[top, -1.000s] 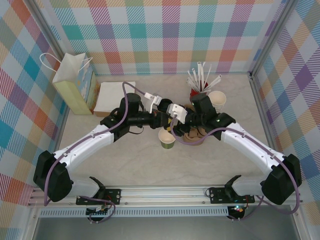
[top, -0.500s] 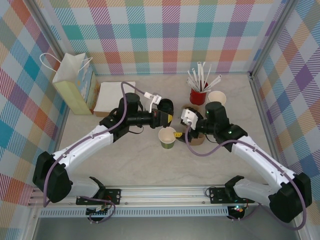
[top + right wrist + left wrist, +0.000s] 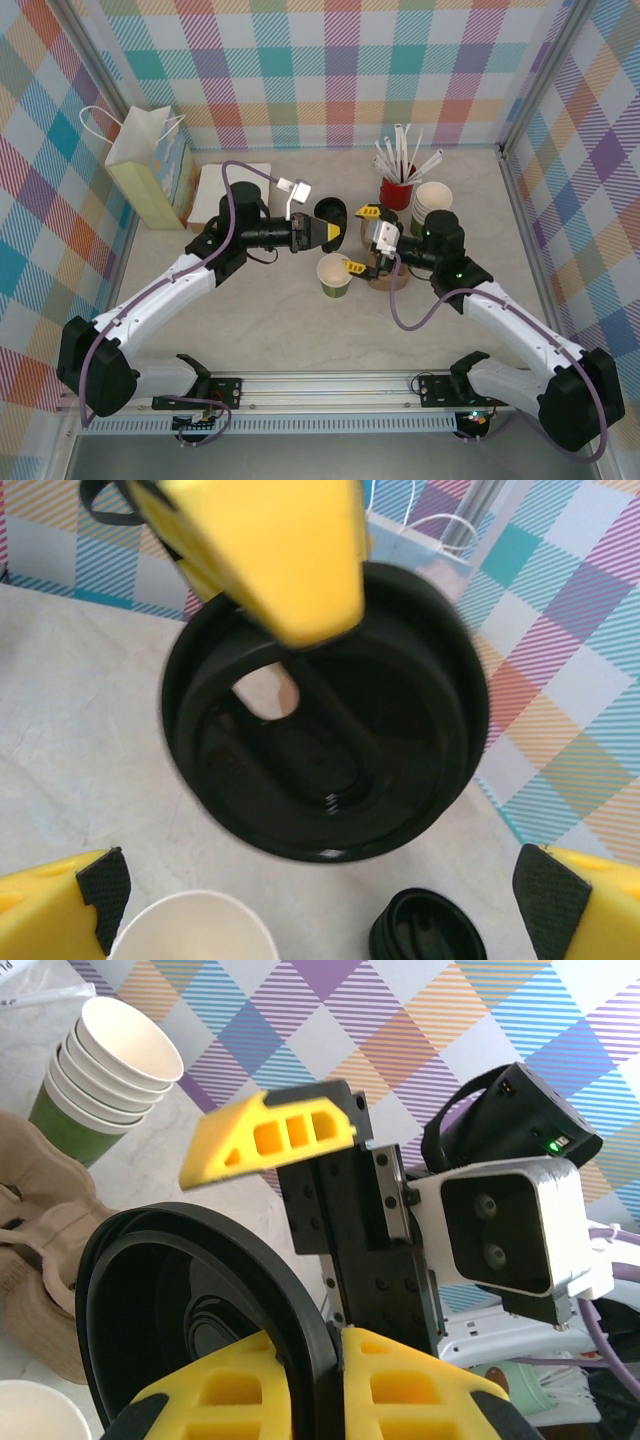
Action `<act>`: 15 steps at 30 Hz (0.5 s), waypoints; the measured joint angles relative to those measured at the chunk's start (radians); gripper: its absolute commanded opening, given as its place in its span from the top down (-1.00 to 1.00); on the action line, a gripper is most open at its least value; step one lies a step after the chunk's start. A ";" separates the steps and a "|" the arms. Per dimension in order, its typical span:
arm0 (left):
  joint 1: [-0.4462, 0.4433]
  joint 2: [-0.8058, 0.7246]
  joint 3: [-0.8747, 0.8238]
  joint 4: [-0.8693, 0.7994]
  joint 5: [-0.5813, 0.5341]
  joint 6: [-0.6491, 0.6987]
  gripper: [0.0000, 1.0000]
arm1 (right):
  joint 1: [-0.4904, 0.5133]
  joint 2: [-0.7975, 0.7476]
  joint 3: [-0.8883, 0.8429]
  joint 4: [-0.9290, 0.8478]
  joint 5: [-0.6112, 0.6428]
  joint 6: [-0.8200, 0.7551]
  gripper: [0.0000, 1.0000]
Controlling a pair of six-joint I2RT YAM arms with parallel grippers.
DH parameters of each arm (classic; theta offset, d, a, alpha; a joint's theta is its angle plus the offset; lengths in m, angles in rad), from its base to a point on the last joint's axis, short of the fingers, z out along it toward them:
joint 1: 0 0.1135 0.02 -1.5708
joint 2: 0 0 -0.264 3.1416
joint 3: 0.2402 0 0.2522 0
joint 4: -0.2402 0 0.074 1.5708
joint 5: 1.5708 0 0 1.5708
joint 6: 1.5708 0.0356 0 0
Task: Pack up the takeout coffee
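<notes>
The takeout coffee's olive-green paper cup stands open on the table, its cream inside showing as a rim. My left gripper is shut on the edge of the round black lid, held on edge just behind the cup. In the left wrist view the lid sits pinched between my yellow fingers. My right gripper stands wide open to the right of the lid, facing it and holding nothing. The lid's face hangs before the right wrist camera.
A brown pulp carrier lies under the right gripper. Behind it stand a red cup of white straws and a stack of paper cups. A spare black lid lies on the table. A paper bag and white napkins sit back left.
My right gripper let go of the lid, opened wide and rose a little. The left gripper kept the lid and lifted it slightly.
</notes>
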 measured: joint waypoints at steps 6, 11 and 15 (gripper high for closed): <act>0.000 -0.004 0.000 0.007 0.015 -0.019 1.00 | 0.034 0.044 0.039 0.061 0.000 0.000 -0.95; 0.000 -0.004 0.000 0.020 0.019 -0.033 1.00 | 0.048 0.049 0.040 0.077 0.001 0.011 -0.86; 0.000 -0.004 0.000 0.020 0.020 -0.033 1.00 | 0.053 0.049 0.040 0.082 0.003 0.015 -0.82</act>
